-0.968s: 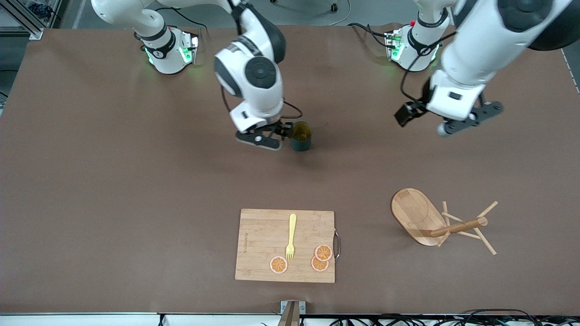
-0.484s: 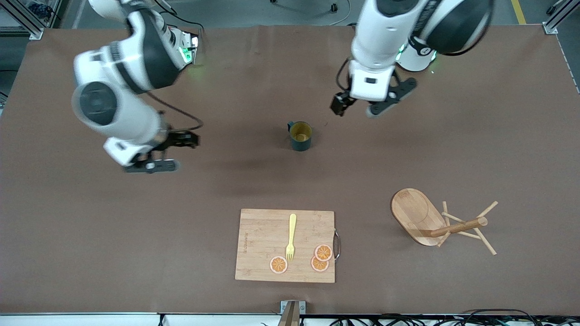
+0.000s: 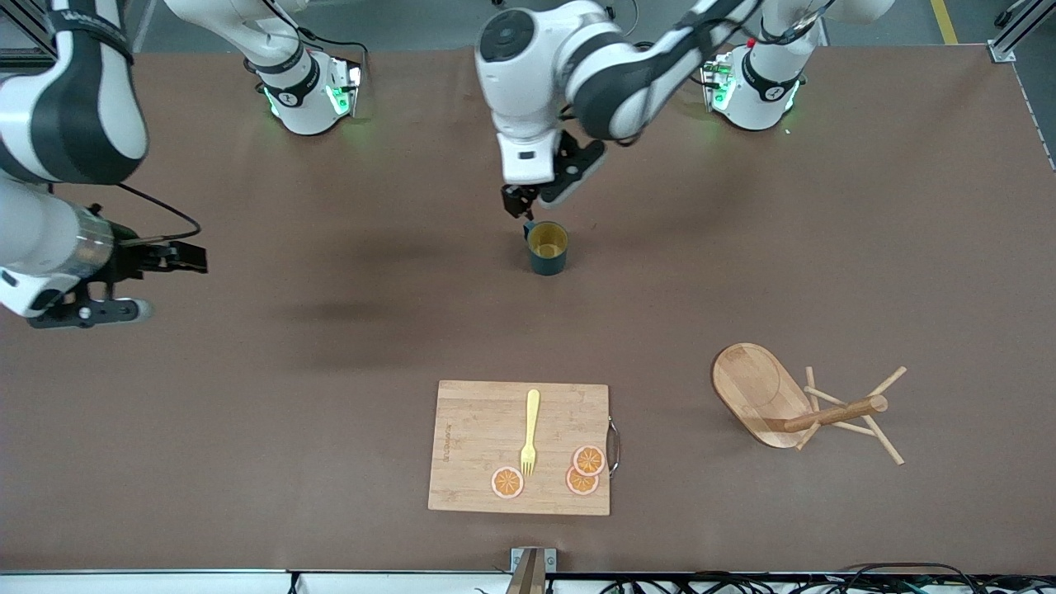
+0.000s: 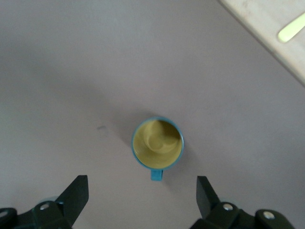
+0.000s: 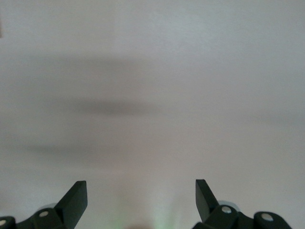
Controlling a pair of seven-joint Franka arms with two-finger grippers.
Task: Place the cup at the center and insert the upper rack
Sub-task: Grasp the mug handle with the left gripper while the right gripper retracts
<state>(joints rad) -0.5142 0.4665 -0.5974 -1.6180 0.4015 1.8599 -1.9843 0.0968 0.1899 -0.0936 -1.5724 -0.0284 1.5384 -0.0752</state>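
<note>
Both grippers are moving: the right gripper (image 3: pixel 124 285), open and empty, is retreating from the cup (image 3: pixel 547 247) standing mid-table, while the left gripper (image 3: pixel 540 191), wide open, is arriving above it, leaving the upper rack (image 3: pixel 804 408) toppled.

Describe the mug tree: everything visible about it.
The mug tree is light wood and lies tipped over on the table toward the left arm's end, nearer the front camera than the cup. Its flat oval base stands tilted on its edge. The round post runs roughly level away from it, with thin pegs splayed near its tip. No pincer touches it.
</note>
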